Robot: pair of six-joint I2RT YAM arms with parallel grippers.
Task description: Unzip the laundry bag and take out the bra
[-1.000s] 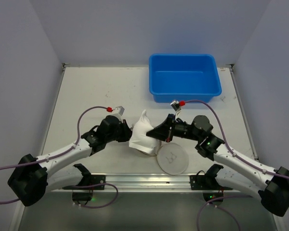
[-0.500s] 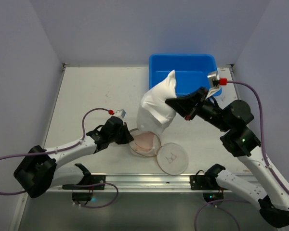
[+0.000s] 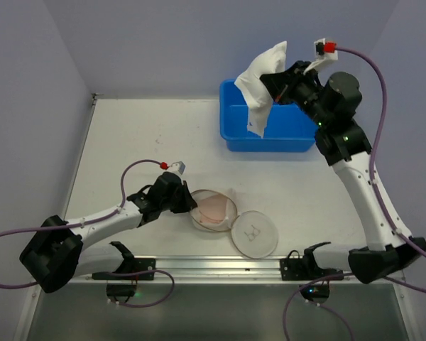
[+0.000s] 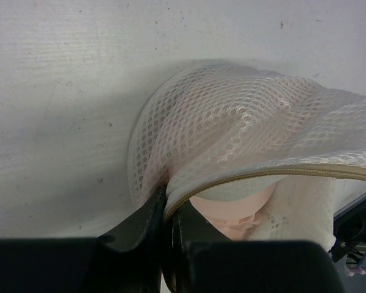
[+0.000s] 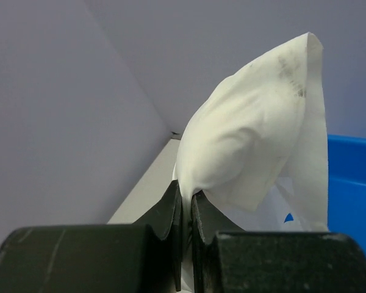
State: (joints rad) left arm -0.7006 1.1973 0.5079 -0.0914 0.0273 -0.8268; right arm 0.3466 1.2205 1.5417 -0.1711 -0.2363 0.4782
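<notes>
White and cupped, the bra (image 3: 259, 82) hangs high above the blue tub (image 3: 291, 142), pinched between the tightly closed fingers of the right gripper (image 3: 278, 85). Well in front of the tub on the table (image 3: 142, 135), the laundry bag (image 3: 213, 210) lies unzipped, its round lid (image 3: 253, 232) flopped open to the right and pinkish fabric (image 4: 232, 223) showing inside. The left gripper (image 3: 190, 202) is clamped narrow on the bag's tan zipper band (image 4: 262, 174).
</notes>
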